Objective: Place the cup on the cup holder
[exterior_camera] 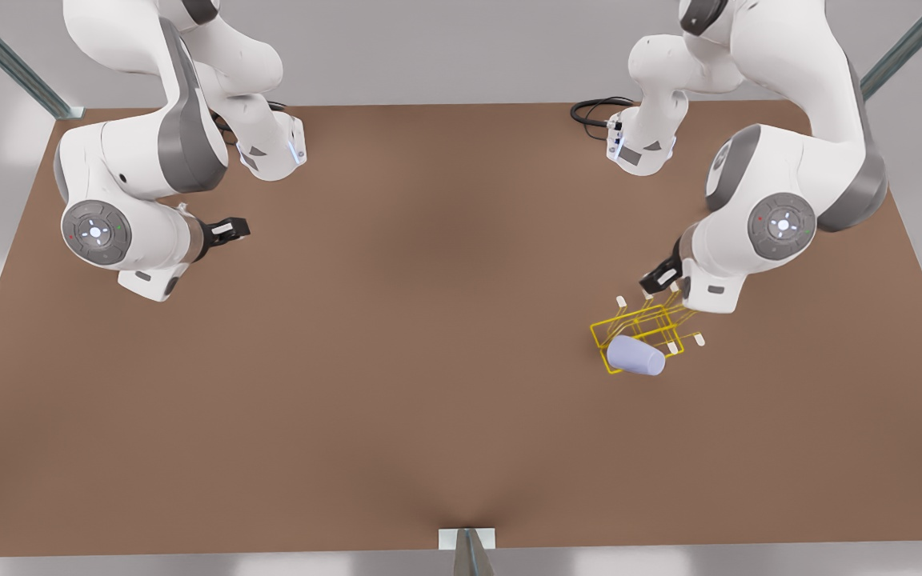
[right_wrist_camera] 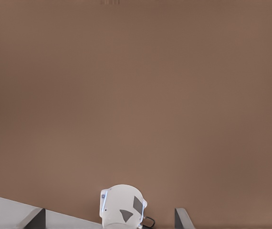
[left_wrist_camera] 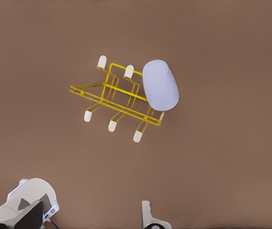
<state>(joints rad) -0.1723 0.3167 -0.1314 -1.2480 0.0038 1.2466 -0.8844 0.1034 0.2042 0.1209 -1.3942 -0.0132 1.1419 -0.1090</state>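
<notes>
The pale lavender cup (exterior_camera: 635, 355) is tilted over one end of the yellow wire cup holder (exterior_camera: 643, 322), on the front view's right side of the table. From the left wrist view the cup (left_wrist_camera: 161, 85) covers a corner of the cup holder (left_wrist_camera: 112, 93), whose white-capped prongs stick out on both sides. My left gripper (exterior_camera: 658, 278) hangs just behind the holder, apart from the cup. My right gripper (exterior_camera: 230, 229) waits over bare table at the front view's left, far from both.
The brown table (exterior_camera: 429, 360) stretches wide between the two arms. Both arm bases (exterior_camera: 273, 152) stand at its back edge, with a black cable (exterior_camera: 593, 110) by one. A metal post (exterior_camera: 467, 544) stands at the front edge.
</notes>
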